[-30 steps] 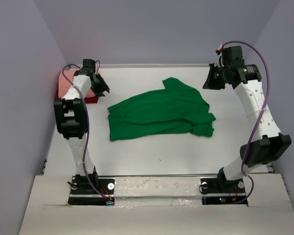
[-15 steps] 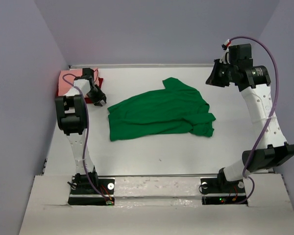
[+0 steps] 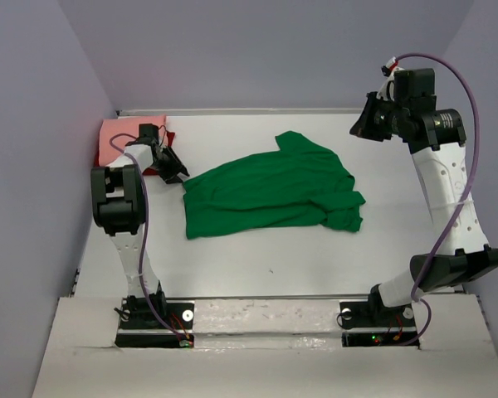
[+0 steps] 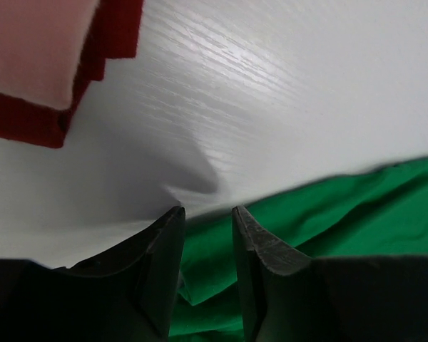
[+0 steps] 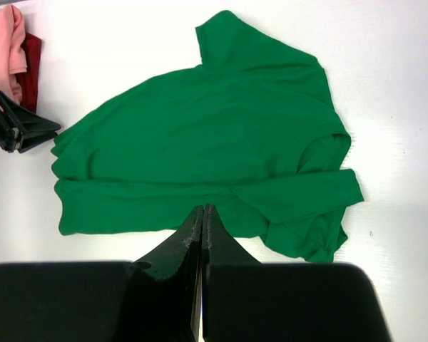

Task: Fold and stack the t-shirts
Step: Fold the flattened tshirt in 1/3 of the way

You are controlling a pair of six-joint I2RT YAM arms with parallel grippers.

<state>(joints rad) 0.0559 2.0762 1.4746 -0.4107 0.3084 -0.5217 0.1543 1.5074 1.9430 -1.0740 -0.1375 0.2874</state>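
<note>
Over to the left end effector (image 4: 208, 214): parked low above the table (image 4: 285, 85), opened only to a narrow slot, gripping nothing. Just beneath and ahead of its fingertips (image 4: 164, 256), the edge of the green t-shirt (image 3: 270, 195); touching the cloth or a hair above it, impossible to say. Looks lined up to pinch the hem corner, and a slim opening makes sense for thin fabric lying flat.

Off to the left of that end effector, well apart from the green one, the folded stack: pink t-shirt (image 4: 36, 43) on top of red t-shirt (image 4: 28, 125), tucked into the corner, presumably as the landing spot for the next fold.

Now the right end effector (image 5: 202, 210): held high, clamped fully shut on nothing, staring down at a slant with the whole green garment spread below it. Probably lifted away to avoid dragging the fabric while waiting for a corner of its own.

Rumpled and creased, with one sleeve bunched under, so likely calling for flattening before any fold. Risk worth flagging: catching two layers at the hem instead of one.
</note>
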